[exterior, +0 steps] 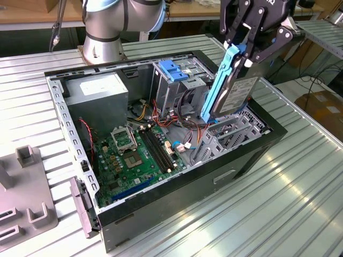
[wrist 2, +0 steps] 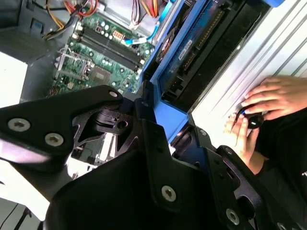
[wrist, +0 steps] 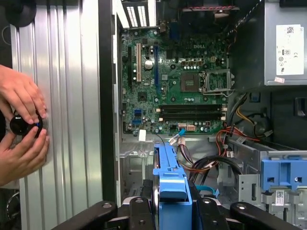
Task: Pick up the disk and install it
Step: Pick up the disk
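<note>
Blue on the edges and grey in the middle, the disk (exterior: 238, 95), pinched tight by the black gripper (exterior: 245, 52), up on its edge and tilted over the open computer case (exterior: 161, 199), toward the exterior view's right. Down inside, a green board (exterior: 131, 158) and red wires (exterior: 87, 136). Beside the case in both wrist views, a person's hands (wrist: 19, 93) on the metal table (exterior: 278, 203), around a small black round thing (wrist: 21, 124).

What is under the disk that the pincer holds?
Below the disk, gripped nearly upright by the pincer, lie a grey metal drive bay and red cables. The disk covers part of the bay.
</note>
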`<state>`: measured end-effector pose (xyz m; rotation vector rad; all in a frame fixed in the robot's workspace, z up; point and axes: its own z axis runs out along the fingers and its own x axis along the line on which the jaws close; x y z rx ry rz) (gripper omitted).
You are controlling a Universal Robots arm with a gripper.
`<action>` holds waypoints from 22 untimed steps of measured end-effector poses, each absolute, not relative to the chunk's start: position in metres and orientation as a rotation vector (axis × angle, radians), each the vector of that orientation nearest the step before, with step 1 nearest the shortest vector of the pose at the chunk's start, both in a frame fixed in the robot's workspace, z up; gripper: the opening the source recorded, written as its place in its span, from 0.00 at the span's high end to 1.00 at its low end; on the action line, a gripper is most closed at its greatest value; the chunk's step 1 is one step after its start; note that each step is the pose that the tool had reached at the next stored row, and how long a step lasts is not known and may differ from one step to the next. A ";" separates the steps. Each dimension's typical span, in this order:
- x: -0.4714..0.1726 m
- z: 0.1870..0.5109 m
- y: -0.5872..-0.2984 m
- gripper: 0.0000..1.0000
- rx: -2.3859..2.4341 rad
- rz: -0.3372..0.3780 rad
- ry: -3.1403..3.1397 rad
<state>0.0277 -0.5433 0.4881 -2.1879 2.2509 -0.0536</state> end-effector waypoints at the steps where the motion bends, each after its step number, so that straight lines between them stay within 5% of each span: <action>1: 0.030 0.487 -0.543 0.63 -2.188 -0.054 2.251; 22: 0.053 0.460 -0.546 0.63 -2.180 -0.054 2.260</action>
